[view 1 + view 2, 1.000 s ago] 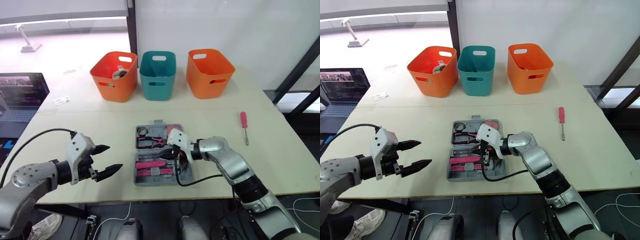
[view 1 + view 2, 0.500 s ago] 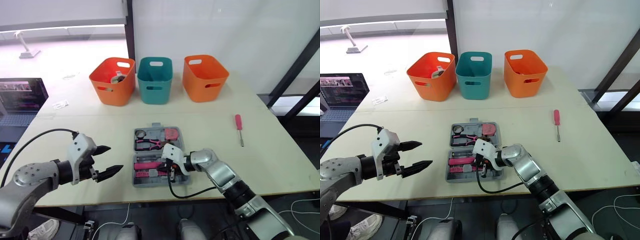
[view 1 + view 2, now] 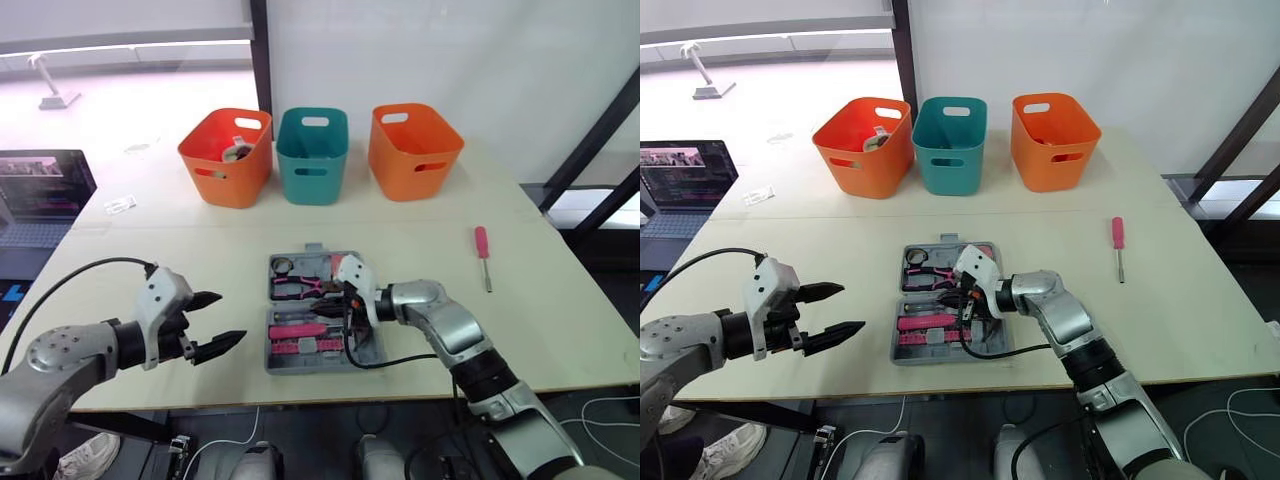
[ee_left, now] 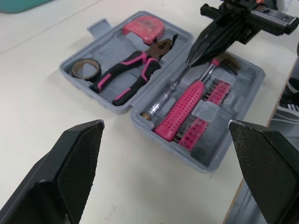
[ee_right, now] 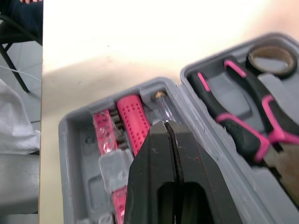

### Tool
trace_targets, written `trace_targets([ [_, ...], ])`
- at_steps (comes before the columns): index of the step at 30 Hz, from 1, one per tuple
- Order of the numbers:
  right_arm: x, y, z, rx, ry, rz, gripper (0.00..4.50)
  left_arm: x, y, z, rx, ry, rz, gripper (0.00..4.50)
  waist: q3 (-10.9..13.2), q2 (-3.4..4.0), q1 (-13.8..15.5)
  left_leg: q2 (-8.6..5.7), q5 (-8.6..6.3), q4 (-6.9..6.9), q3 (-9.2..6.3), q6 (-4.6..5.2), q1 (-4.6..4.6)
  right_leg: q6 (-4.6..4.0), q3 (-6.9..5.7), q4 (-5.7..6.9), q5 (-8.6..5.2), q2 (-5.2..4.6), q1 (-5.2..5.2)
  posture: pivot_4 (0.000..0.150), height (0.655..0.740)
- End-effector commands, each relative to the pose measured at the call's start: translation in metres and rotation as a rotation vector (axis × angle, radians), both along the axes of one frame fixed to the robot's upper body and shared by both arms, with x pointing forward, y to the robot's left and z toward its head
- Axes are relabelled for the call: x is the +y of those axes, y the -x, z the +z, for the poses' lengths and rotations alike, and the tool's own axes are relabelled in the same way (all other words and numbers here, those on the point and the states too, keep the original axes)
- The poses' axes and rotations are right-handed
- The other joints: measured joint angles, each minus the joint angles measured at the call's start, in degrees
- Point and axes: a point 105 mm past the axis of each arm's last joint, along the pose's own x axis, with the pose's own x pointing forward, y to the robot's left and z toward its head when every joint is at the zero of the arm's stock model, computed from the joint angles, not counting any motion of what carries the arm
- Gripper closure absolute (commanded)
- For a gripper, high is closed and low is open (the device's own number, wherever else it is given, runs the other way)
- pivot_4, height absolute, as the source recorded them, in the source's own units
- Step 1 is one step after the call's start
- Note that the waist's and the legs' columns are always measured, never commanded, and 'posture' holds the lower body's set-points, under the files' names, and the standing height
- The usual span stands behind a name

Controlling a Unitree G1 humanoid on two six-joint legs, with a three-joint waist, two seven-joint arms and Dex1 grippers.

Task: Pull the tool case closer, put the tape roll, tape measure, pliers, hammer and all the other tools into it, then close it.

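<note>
- Case [image 4: 114, 49]: lid flat back, mid table [image 3: 150, 240], by near edge.
- Far half, L to R: tape roll [image 4: 85, 68], pliers [image 4: 128, 77], tape measure [image 4: 145, 29], each in own recess.
- Near half: hammer [image 4: 182, 109] w/ pink grip lying flat, head to the right. Thin driver [image 4: 163, 95] just on its far side, pink bits [image 4: 212, 95] on its near side.
- R gripper [image 5: 166, 123]: over case's right part, tips pointing down-left at driver's shaft. Claw pressed together, nothing seen between fingers. Can't tell if the tip touches the shaft.
- L gripper [image 3: 226, 318]: above table left of case, apart from it, pointing right at it. Claw wide, holding nothing.
- Pink screwdriver [image 3: 482, 250]: on table well right of case, not packed.
- Far side of table: orange bin [image 3: 225, 155], teal bin [image 3: 312, 155], 2nd orange bin [image 3: 415, 150] in a row. Left one has sth grey inside, can't tell what.
- Laptop [image 3: 45, 185]: off table's left edge.
</note>
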Motion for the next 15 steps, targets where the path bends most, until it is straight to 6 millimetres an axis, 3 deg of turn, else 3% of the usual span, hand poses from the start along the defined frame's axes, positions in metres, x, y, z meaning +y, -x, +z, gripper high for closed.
trace_targets([
  [1, 0.001, 0.006, -0.024, 0.034, 0.056, 0.021, 4.48, -0.005, 0.000, 0.009, -0.032, -0.010, -0.020, 0.00, 0.00, 0.00, 0.04, 0.00, 0.00, 0.00, 0.00, 0.00, 0.00, 0.00, 0.00, 0.00, 0.00, 0.00, 0.00, 0.150, 0.7400],
  [3, -0.019, 0.013, -0.084, 0.128, 0.197, -0.051, 4.48, -0.005, -0.001, 0.009, -0.030, -0.015, -0.018, 0.00, -0.03, -0.04, 0.07, 0.00, 0.00, 0.00, -0.01, 0.00, 0.00, 0.00, -0.01, -0.01, 0.00, 0.00, 0.02, 0.150, 0.7400],
  [4, -0.026, 0.017, -0.101, 0.148, 0.237, -0.063, 4.48, -0.005, -0.001, 0.010, -0.029, -0.016, -0.018, 0.00, -0.05, -0.01, 0.01, 0.00, 0.00, 0.00, -0.03, 0.00, 0.04, -0.01, -0.04, -0.02, 0.00, 0.00, 0.09, 0.150, 0.7400],
  [6, -0.033, 0.020, -0.114, 0.164, 0.243, -0.079, 4.48, -0.006, -0.003, 0.010, -0.029, -0.015, -0.016, 0.00, -0.12, -0.02, -0.29, 0.00, 0.00, -0.03, 0.07, 0.00, 0.40, -0.01, 0.02, -0.05, -0.01, -0.01, 0.41, 0.150, 0.7400],
  [9, -0.031, 0.012, -0.099, 0.134, 0.178, -0.101, 4.48, -0.005, -0.003, 0.012, -0.029, -0.015, -0.015, 0.00, -0.46, 0.07, -0.23, 0.01, -0.01, -0.19, 0.06, 0.01, 1.15, -0.22, 0.02, -0.17, -0.15, 0.01, 1.11, 0.150, 0.7400],
  [15, -0.010, 0.001, -0.026, -0.012, -0.158, -0.055, 4.48, -0.003, -0.002, 0.011, -0.031, -0.003, -0.010, 0.00, -0.46, 0.05, 0.09, 0.00, -0.01, -0.14, 0.01, 0.00, 0.86, -0.08, 0.01, -0.16, -0.08, -0.02, 0.88, 0.150, 0.7400],
])
